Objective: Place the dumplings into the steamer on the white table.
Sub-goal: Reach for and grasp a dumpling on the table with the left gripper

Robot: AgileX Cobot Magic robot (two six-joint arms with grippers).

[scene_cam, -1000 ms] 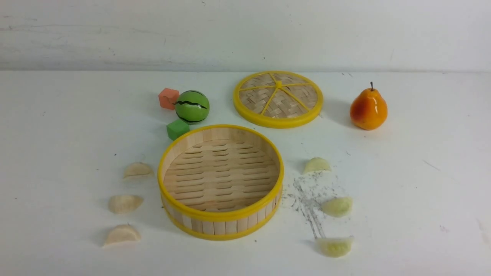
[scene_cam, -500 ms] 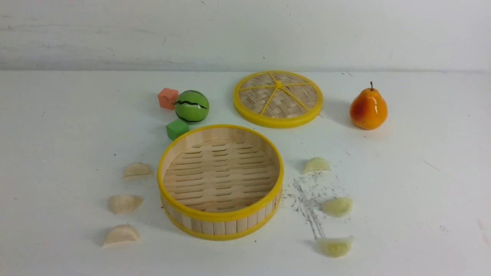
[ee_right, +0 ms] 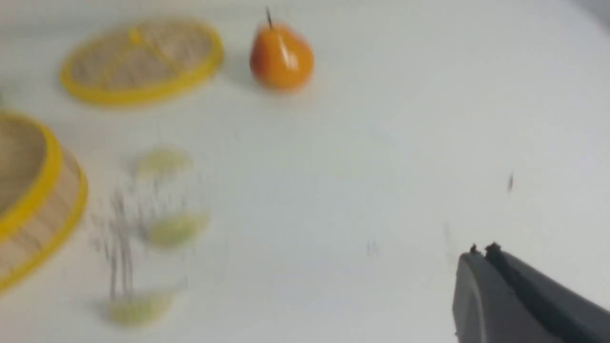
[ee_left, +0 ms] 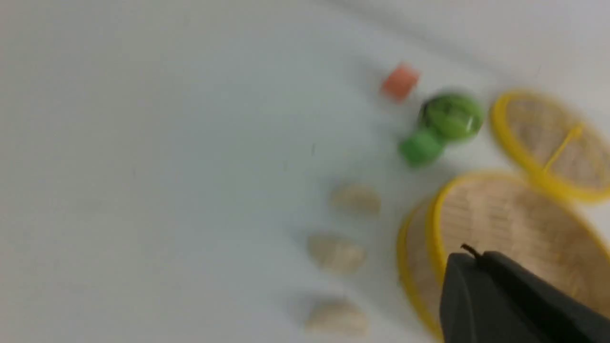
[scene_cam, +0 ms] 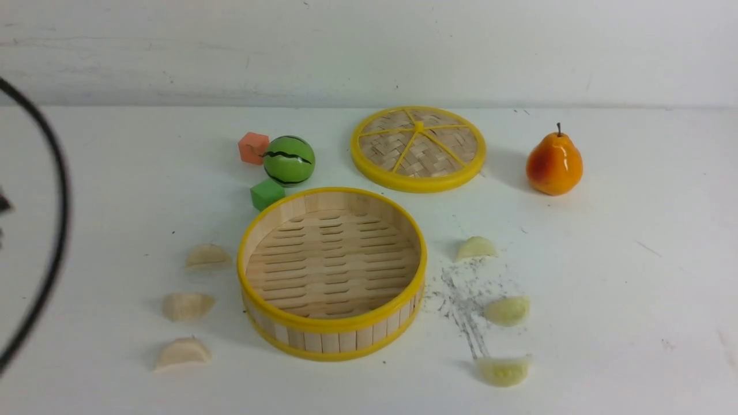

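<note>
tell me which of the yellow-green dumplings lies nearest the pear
The rearmost yellow-green dumpling, right of the steamer and just behind the grey scuff marks; the other two lie nearer the camera, farther from the pear.

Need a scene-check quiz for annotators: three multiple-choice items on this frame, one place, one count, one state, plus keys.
1. The green cube sits: A) by the steamer's far-left rim, in front of the watermelon ball; B) inside the steamer; C) on the lid.
2. Count of dumplings in the steamer: A) three; B) none; C) six.
3. The lid is: A) on the steamer; B) propped upright; C) flat on the white table.
A: cube lies between ball and rim. B: slatted floor is bare. C: it lies flat behind the steamer.
</note>
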